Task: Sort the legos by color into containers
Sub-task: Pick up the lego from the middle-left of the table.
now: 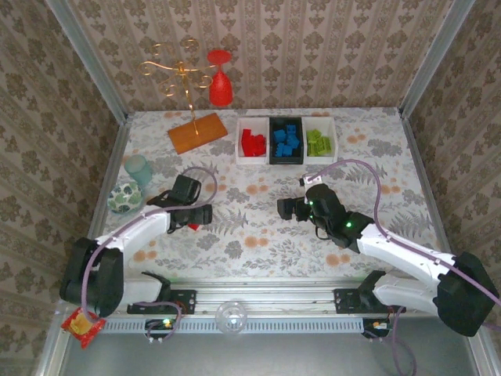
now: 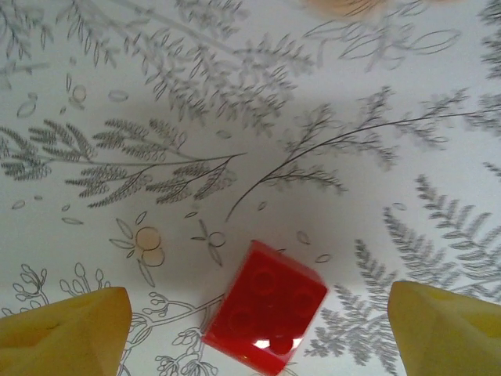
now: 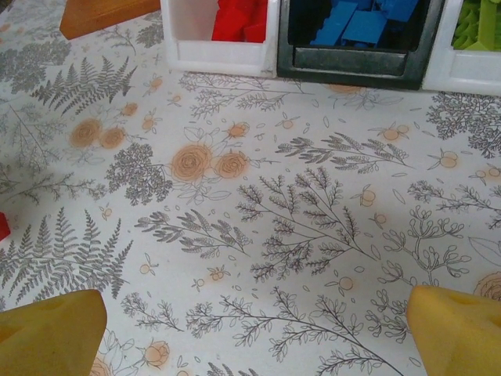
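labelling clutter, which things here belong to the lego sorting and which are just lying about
Job: loose red lego; white tray of reds; black tray of blues; white tray of greens.
Clutter: orange board; red wine glass; gold stand; green cup; patterned bowl.

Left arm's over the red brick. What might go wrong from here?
The small red plastic brick lies skewed under the open left tool, so closing may catch its corners and flick it away. The white rectangular tray of red bricks abuts the black rectangular tray; an off-centre drop could land there.

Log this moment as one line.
left gripper: open over red brick on table | right gripper: open, empty | black tray: blue bricks
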You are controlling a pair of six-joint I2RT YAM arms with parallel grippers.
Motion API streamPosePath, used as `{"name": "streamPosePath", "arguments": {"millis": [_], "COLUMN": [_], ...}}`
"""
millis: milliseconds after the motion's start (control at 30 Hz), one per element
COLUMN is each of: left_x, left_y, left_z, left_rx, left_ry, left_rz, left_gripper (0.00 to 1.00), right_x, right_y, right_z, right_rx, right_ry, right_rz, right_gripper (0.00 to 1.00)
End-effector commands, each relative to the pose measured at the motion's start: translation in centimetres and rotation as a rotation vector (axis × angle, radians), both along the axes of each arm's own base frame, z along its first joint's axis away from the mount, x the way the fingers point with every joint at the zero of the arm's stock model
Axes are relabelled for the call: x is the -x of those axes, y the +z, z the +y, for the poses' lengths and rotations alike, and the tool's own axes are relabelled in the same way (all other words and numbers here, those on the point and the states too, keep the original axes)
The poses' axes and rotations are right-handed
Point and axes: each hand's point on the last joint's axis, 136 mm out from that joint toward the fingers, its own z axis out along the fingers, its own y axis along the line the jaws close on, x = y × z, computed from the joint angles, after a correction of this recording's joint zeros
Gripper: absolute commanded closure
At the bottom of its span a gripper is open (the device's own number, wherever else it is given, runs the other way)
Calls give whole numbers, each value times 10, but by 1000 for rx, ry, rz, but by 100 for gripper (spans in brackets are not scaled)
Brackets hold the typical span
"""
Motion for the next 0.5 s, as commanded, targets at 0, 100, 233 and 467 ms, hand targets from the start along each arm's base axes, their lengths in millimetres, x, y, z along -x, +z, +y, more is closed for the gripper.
{"name": "streamPosePath", "arguments": {"millis": [0, 100, 233, 467], "left_x": [-1, -4, 0, 17], "left_y": [-13, -23, -29, -32], "left_z": [-9, -14, -23, -29], "left_rx": [64, 70, 77, -1], "left_ry": [3, -10, -40, -80], "left_rz": [49, 86, 121, 146], "left_gripper": [13, 17, 27, 44], "right_x": [-3, -1, 0, -2], "right_y": [8, 8, 6, 7], "right_z": [3, -2, -9, -8], "right_rx": [-14, -5, 2, -3], "right_ry": [9, -2, -22, -25], "right_rz": [-29, -35, -39, -41], "right_gripper": [0, 0, 0, 0]}}
